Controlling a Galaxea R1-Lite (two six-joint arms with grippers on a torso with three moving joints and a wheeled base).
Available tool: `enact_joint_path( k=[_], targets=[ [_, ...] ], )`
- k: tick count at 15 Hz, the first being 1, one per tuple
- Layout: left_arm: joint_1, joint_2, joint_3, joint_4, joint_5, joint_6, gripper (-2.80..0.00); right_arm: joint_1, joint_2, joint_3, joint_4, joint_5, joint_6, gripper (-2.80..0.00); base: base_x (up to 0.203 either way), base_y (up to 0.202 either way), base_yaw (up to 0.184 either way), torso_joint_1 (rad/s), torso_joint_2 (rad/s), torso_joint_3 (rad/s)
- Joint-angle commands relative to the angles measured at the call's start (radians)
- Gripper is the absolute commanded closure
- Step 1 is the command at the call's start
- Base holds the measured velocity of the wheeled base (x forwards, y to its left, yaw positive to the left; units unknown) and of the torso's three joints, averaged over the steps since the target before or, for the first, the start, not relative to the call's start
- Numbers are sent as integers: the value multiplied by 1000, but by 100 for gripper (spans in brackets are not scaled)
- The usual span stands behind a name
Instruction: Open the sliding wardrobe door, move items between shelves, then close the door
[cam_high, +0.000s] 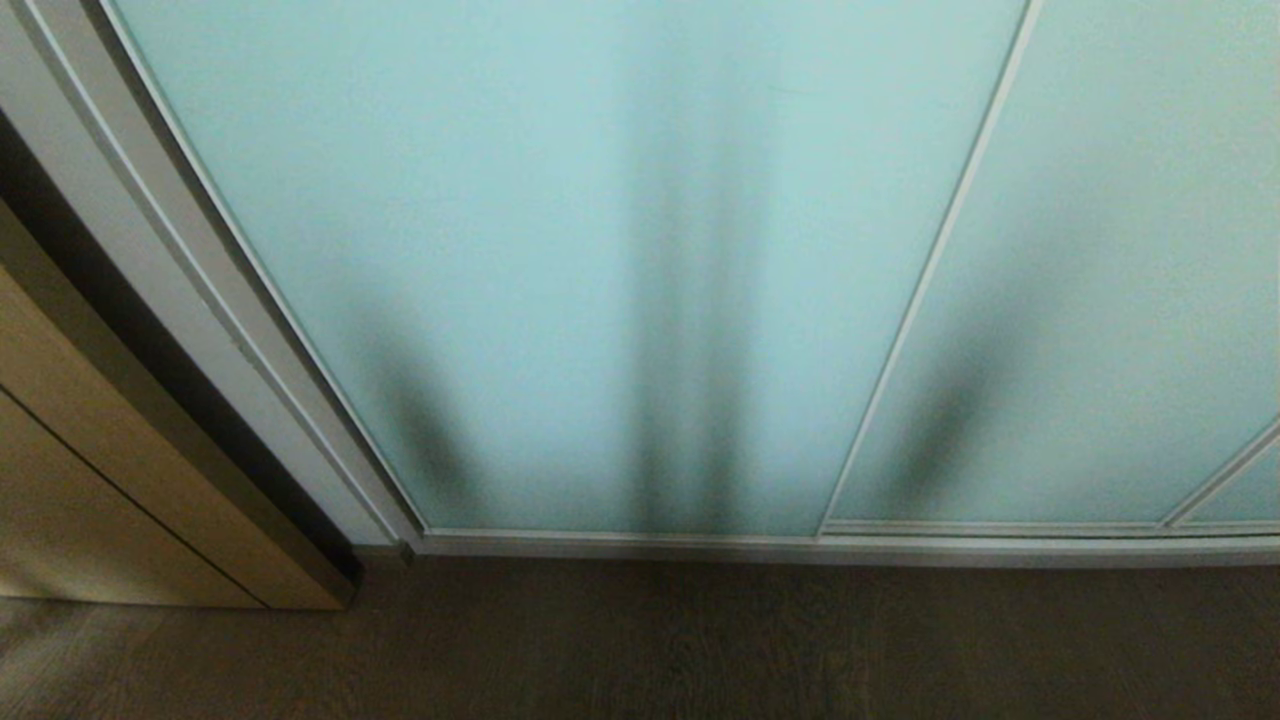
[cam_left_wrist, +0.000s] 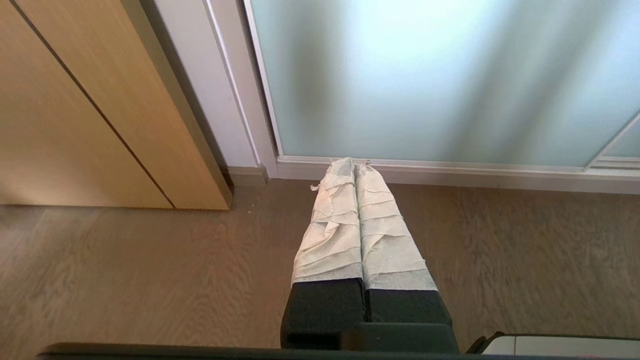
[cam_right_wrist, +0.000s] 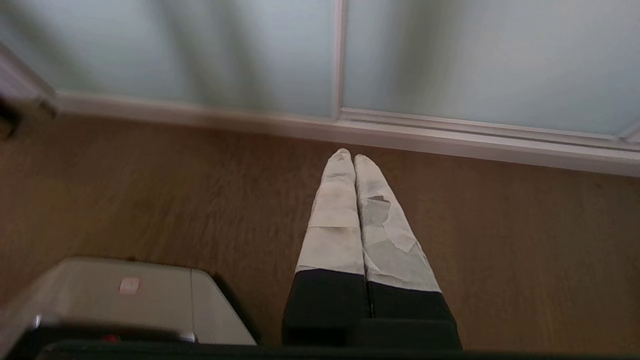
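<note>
My left gripper (cam_left_wrist: 354, 162) points forward and down, its two white-wrapped fingers (cam_left_wrist: 332, 225) pressed flat together with nothing between them. My right gripper (cam_right_wrist: 349, 154) hangs the same way, fingers (cam_right_wrist: 335, 220) closed tip to tip and empty.

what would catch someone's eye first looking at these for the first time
The big frosted aqua sliding wardrobe door fills the head view, shut, with my own dark reflections on its glass. To its left stands a tan wood-grain door. Both tape-wrapped tools, left and right, are shut and empty above the wood floor.
</note>
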Motion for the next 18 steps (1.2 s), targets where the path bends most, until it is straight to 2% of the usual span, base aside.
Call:
enact_joint_path(
  k=[1, 3, 4, 6, 18],
  targets=[
    [1, 0, 0, 0, 0, 0, 0, 23, -176, 52, 11, -7, 0, 0, 0, 0, 0, 0, 0, 0],
    [0, 1, 0, 0, 0, 0, 0, 30, -180, 140, -70, -103, -26, 0, 0, 0, 0, 0, 0, 0],
    [1, 0, 0, 0, 0, 0, 0, 32, -179, 143, -81, -116, -36, 0, 0, 0, 0, 0, 0, 0],
    [1, 0, 0, 0, 0, 0, 0, 32, -178, 138, -72, -112, -70, 0, 0, 0, 0, 0, 0, 0],
    [1, 0, 0, 0, 0, 0, 0, 33, -180, 140, -72, -112, -48, 0, 0, 0, 0, 0, 0, 0]
  ],
)
